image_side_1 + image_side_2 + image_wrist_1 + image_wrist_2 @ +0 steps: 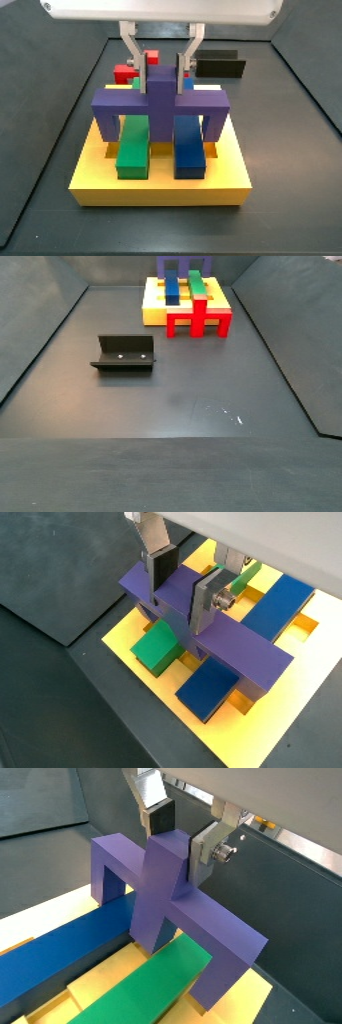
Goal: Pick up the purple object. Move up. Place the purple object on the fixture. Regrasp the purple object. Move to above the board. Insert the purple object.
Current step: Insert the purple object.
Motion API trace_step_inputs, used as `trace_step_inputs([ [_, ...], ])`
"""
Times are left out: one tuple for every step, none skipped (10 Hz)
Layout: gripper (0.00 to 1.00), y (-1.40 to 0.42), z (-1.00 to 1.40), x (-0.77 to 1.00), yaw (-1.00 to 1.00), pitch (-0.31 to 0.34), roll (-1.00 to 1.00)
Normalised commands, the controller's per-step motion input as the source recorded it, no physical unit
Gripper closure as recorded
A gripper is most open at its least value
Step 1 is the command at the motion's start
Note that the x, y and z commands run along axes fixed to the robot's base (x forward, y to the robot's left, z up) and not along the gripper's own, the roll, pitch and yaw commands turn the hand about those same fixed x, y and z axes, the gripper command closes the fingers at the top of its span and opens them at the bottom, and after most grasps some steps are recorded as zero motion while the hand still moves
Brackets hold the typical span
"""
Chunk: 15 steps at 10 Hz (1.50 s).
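The board (160, 180) is the biggest thing here, a thick yellow slab sitting at the far end of the bench in a side view (154, 311), well away from the middle. It is already crowded: a blue block (189, 150) and a green block (134, 148) lie side by side in its slots, running front to back, which leaves the crossing position over them as the only place for a bridge shape.

That is where the purple object (160, 103) is. Its crossbar spans both blocks and its legs come down outside them, toward the slab; I cannot tell whether the legs are fully seated in their slots. The raised centre post stands up between the fingers, which is the handy part to hold while the legs go down.

The gripper (189, 584) is directly above the board, its silver plates on either side of that post. In both wrist views the dark pads look close against the post, and I judge it clamped on the purple piece, though a thin gap cannot be ruled out.

The fixture (123, 354) stands alone near the bench's middle, left of centre, with nothing on it.

A red block (199, 318) sits a little in front of the board's near edge.
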Motion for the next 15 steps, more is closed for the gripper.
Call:
trace_step_inputs([
  [1.00,0.00,-0.26,0.00,0.00,-0.161,-0.28],
  [1.00,-0.06,-0.33,0.00,0.00,-0.159,-0.23],
  [1.00,-0.09,-0.34,0.00,0.00,-0.143,-0.22],
  [1.00,-0.11,-0.28,0.00,0.00,-0.117,-0.25],
  [1.00,-0.07,-0.16,0.00,0.00,-0.104,-0.30],
  [1.00,0.00,0.00,-0.06,0.00,-0.086,-0.34],
  [1.00,0.00,0.00,-0.04,0.00,-0.067,-0.36],
  [1.00,0.00,-0.04,0.00,0.00,-0.061,-0.35],
  [1.00,-0.02,0.00,0.00,0.00,-0.027,-0.41],
  [1.00,-0.09,0.15,-0.01,0.04,-0.017,-0.39],
  [1.00,-0.10,0.12,0.00,0.03,-0.009,-0.36],
  [1.00,0.00,0.00,0.00,0.00,0.000,-0.05],
  [1.00,-0.02,-0.03,0.00,0.00,0.000,0.00],
  [1.00,-0.11,-0.07,0.00,-0.06,0.113,-0.24],
  [1.00,-0.04,-0.05,0.00,-0.04,0.257,-0.45],
])
